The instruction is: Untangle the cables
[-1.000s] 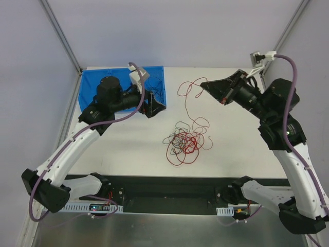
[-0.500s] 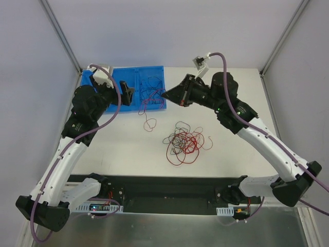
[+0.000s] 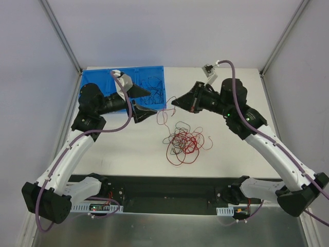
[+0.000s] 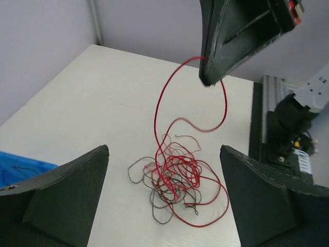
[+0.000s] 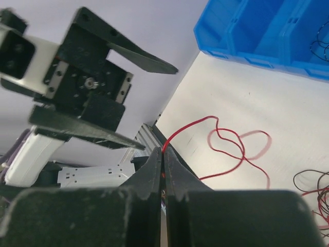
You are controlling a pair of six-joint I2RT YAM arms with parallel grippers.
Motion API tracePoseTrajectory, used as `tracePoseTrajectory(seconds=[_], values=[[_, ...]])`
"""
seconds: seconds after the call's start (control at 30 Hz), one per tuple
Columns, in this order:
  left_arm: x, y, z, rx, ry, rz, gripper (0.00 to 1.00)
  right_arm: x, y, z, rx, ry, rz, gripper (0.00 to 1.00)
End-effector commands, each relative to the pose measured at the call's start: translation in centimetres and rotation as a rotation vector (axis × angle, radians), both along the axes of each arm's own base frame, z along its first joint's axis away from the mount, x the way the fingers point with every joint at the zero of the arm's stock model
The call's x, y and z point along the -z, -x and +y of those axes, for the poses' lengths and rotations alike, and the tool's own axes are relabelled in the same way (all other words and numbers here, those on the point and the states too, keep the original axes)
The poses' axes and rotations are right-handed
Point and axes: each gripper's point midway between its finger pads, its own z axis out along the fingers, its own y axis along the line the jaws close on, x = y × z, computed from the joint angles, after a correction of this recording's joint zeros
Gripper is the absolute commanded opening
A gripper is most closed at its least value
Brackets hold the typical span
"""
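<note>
The cables (image 3: 184,142) are recorded as a loose tangle of very thin, flexible red and black wires, lying in rounded loops on the matte white table (image 3: 113,149), near its middle. One red strand (image 4: 157,113) is seen to rise out of the tangle and curve in an open arc up to the right gripper (image 3: 175,101). That gripper's black, wedge-shaped fingers are pressed together on the strand, which is pinched right at the fingertips in the right wrist view. The tangle lies below that gripper and toward the near edge, apart from it and joined to it only by the lifted strand. The left gripper (image 3: 150,102) is held above the table with its jaws spread wide and nothing between them. It is placed to the left of the right gripper's tip and faces it, and in the left wrist view the tangle is framed between its two fingers, well beyond them. A few more thin dark wires (image 3: 154,85) are noted in a compartment of the smooth-walled blue plastic bin (image 3: 97,77) at the table's far left corner.
</note>
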Motion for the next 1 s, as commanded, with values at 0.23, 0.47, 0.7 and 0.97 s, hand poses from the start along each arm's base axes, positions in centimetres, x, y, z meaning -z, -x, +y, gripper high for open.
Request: tracePoseTrajectory(seconds=[0.23, 0.47, 0.7, 0.97], values=[[-0.8, 3.4, -3.1, 0.359, 0.050, 0.072, 0.88, -4.2, 4.5, -3.2, -0.076, -0.092, -0.108, 0.00], [-0.3, 3.8, -4.1, 0.425, 0.072, 0.134, 0.86, -3.9, 4.3, -3.1, -0.071, -0.109, -0.100, 0.00], [0.9, 5.0, -5.5, 0.533, 0.040, 0.187, 0.77, -4.3, 4.3, -3.4, -0.055, -0.114, -0.119, 0.00], [2.1, 3.4, -6.0, 0.466, 0.022, 0.232, 0.77, -4.9, 4.9, -3.8, -0.059, -0.118, -0.137, 0.00]])
